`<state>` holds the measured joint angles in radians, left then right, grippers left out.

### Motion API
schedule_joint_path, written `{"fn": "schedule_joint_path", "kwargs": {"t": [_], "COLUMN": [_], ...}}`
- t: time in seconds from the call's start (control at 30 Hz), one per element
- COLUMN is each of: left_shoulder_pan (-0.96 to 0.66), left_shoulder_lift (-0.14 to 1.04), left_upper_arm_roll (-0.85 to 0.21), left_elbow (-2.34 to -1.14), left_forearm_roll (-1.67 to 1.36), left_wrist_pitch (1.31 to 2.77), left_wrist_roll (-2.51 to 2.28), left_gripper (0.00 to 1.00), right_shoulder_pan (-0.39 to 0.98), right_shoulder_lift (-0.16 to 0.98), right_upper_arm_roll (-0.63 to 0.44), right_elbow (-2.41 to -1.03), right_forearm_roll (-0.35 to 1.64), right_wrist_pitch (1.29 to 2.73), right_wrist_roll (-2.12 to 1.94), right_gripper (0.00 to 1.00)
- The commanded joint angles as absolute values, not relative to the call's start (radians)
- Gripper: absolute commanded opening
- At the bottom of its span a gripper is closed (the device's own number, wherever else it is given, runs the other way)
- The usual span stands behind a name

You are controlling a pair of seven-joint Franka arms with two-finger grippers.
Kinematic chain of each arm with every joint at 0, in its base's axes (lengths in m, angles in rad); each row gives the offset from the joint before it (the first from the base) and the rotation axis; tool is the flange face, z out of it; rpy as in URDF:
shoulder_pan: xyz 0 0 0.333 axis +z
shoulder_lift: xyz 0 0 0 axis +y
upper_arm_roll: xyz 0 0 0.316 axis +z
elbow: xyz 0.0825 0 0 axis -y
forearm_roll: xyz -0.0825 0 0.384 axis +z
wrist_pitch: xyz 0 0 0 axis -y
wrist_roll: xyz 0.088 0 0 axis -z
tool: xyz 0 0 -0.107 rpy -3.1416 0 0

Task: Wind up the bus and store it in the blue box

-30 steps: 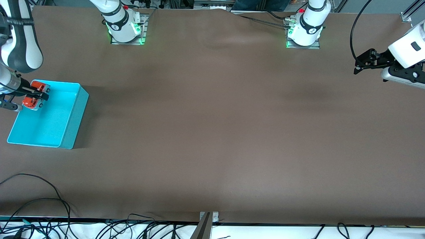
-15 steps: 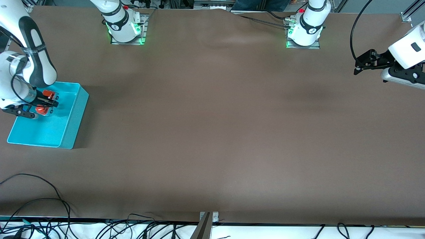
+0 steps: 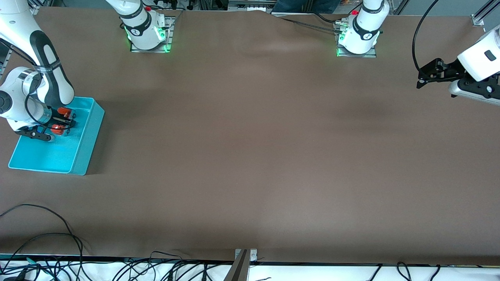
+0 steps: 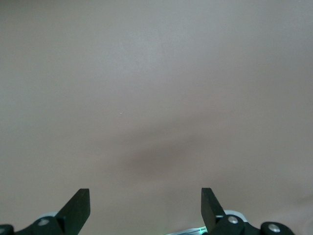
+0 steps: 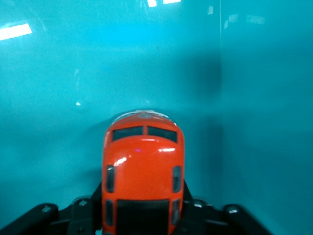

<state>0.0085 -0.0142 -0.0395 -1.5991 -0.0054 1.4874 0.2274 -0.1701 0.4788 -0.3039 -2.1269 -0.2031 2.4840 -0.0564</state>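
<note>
Your right gripper [image 3: 62, 121] is down inside the blue box [image 3: 84, 150], at its end farther from the front camera, clamped on the orange-red bus [image 5: 143, 166] (wheels toward the floor). Your left gripper [image 3: 424, 76] waits over the table [image 3: 250, 156], fingers spread wide.

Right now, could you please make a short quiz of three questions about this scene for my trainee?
1. True or false: the bus is clamped in the right end effector.
2. What is the right end effector over? A) bare table B) the blue box C) an arm's base
3. How do the fingers of the left end effector stand, and is anything between them?

Key: 1. True. 2. B. 3. Open, nothing between them, over bare table at the left arm's end.
</note>
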Motion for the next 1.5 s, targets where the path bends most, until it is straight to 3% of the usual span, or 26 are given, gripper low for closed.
{"fn": "schedule_joint_path", "kwargs": {"t": [0.0,0.27,0.43,0.47,1.23,1.47], "left_shoulder_pan": [0.015,0.012,0.012,0.024,0.040,0.031], "left_shoulder_lift": [0.005,0.005,0.005,0.012,0.028,0.028], "left_upper_arm_roll": [-0.040,-0.041,-0.041,-0.038,-0.041,-0.043], "left_elbow": [-1.560,-1.560,-1.560,-1.560,-1.539,-1.532], "left_forearm_roll": [-0.021,-0.021,-0.021,-0.021,-0.023,-0.023], "left_wrist_pitch": [1.460,1.460,1.460,1.460,1.460,1.460], "left_wrist_roll": [0.230,0.230,0.229,0.232,0.232,0.230], "left_gripper": [1.00,1.00,1.00,1.00,1.00,1.00], "right_shoulder_pan": [-0.184,-0.164,-0.156,-0.153,-0.086,-0.086], "right_shoulder_lift": [0.473,0.407,0.315,0.234,-0.081,-0.080], "right_upper_arm_roll": [-0.298,-0.282,-0.268,-0.244,-0.212,-0.198], "right_elbow": [-2.111,-2.109,-2.089,-2.083,-2.082,-1.928], "right_forearm_roll": [-0.225,-0.225,-0.225,-0.225,-0.212,-0.054], "right_wrist_pitch": [2.484,2.428,2.313,2.234,1.948,1.774], "right_wrist_roll": [-0.058,-0.061,-0.061,-0.061,-0.037,-0.032], "right_gripper": [1.00,1.00,1.00,1.00,1.00,1.00]}}
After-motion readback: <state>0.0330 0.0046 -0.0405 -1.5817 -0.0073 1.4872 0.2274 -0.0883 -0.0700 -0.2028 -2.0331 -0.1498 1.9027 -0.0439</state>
